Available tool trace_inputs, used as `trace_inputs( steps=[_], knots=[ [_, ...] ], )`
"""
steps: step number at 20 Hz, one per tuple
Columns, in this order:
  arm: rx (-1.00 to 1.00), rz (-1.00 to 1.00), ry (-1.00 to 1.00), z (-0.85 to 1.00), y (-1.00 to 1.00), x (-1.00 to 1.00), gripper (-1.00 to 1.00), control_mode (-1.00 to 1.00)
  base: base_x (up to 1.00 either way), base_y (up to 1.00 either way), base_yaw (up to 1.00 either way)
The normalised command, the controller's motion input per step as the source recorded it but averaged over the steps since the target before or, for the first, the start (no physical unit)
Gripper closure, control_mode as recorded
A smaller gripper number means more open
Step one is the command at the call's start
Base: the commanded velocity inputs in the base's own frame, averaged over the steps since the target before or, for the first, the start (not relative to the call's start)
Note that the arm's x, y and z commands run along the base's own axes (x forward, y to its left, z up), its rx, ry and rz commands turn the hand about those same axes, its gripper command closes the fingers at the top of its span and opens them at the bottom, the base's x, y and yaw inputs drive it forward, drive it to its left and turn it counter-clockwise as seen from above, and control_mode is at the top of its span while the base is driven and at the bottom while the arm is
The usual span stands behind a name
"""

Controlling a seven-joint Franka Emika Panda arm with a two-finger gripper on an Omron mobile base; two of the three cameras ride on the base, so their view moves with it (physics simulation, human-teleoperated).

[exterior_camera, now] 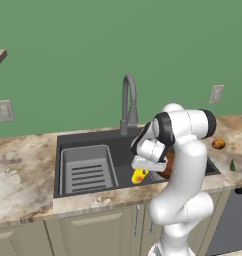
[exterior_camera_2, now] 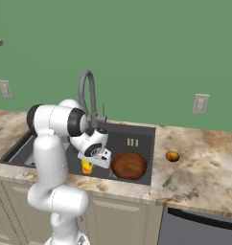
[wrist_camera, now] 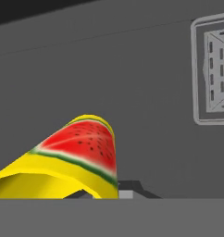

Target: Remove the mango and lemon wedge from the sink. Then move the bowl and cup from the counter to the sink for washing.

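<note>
1. Gripper (exterior_camera: 141,170): clamped on the yellow cup (exterior_camera: 139,176), held low inside the sink (exterior_camera: 93,141).
2. Cup: watermelon print visible in hand view; bare basin floor around it.
3. Bowl (exterior_camera_2: 129,166): in basin, just right of cup.
4. Slotted tray (exterior_camera: 88,169): basin's left side, apart.
5. Mango (exterior_camera_2: 172,156), lemon wedge (exterior_camera_2: 167,181): on counter (exterior_camera_2: 204,162), right of sink.

A kitchen: marbled counter (exterior_camera: 23,170), sink (exterior_camera: 93,137) with gooseneck faucet (exterior_camera: 128,100), cabinets (exterior_camera: 93,230) below.
</note>
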Motion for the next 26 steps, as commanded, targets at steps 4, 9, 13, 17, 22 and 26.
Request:
trace_inputs(
  steps=[4,9,13,17,22,26],
  knots=[
    [0.00,-0.01,0.00,-0.20,0.02,0.00,1.00,-1.00,0.00,0.00,0.00],
    [0.00,-0.03,0.00,-0.20,0.06,0.00,1.00,-1.00,0.00,0.00,0.00],
    [0.00,-0.03,0.00,-0.19,0.07,0.00,1.00,-1.00,0.00,0.00,0.00],
    [0.00,-0.02,-0.01,-0.19,0.06,0.00,1.00,-1.00,0.00,0.00,0.00],
    [0.00,-0.03,0.00,-0.19,0.05,0.00,1.00,-1.00,0.00,0.00,0.00],
    [-0.01,-0.02,0.00,-0.18,0.05,0.01,1.00,-1.00,0.00,0.00,0.00]
  ],
)
